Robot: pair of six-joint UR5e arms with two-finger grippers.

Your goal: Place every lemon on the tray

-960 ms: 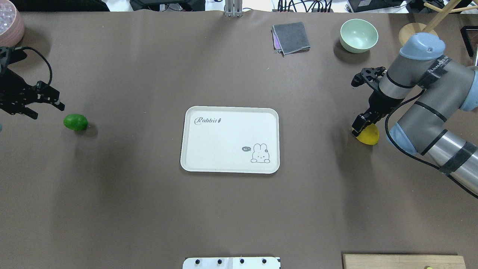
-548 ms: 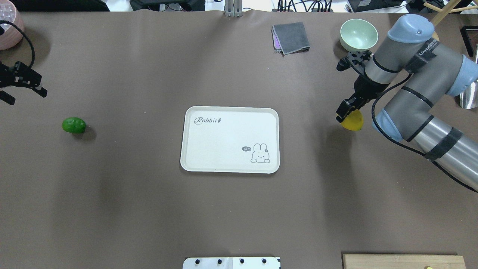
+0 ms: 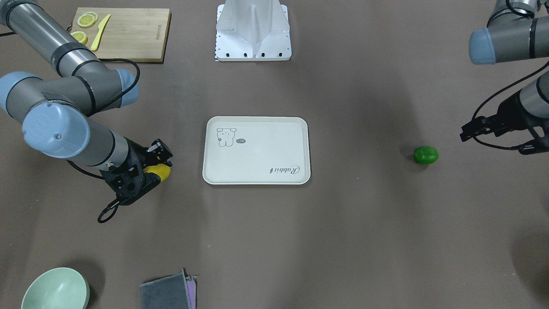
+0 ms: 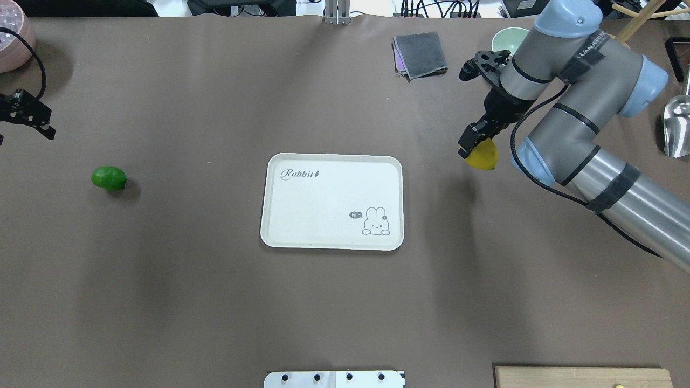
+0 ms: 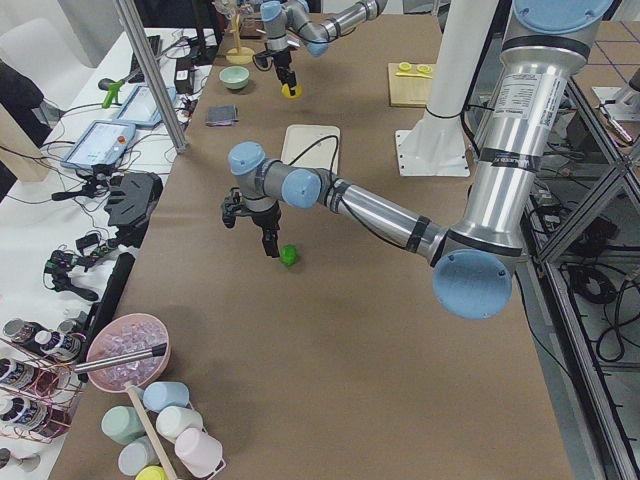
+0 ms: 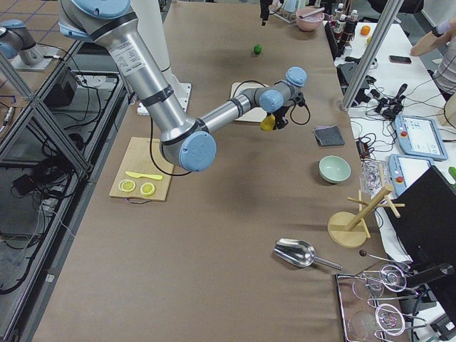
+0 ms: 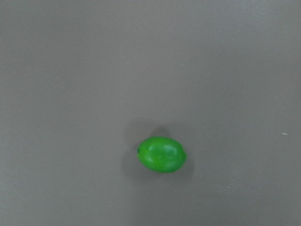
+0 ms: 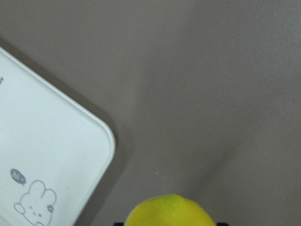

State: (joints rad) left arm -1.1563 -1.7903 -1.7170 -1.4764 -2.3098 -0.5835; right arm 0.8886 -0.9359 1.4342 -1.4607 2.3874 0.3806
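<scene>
Up over the brown table (image 4: 215,302), right claw (image 4: 473,151) clamps the yellow lemon (image 4: 484,157) while left claw (image 3: 493,141) gapes empty.

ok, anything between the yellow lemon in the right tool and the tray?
Nothing visible. The right tool holds the yellow lemon just off the tray's edge on the robot's right, and only bare table lies between them. The tray itself has nothing on it.

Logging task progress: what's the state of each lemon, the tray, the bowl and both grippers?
yellow lemon: gripped, lifted off the table, outside the tray
green lemon: loose on the table, untouched
tray: empty
right gripper: shut on the yellow lemon
left gripper: open, holding nothing
mint bowl: upright, empty
</scene>
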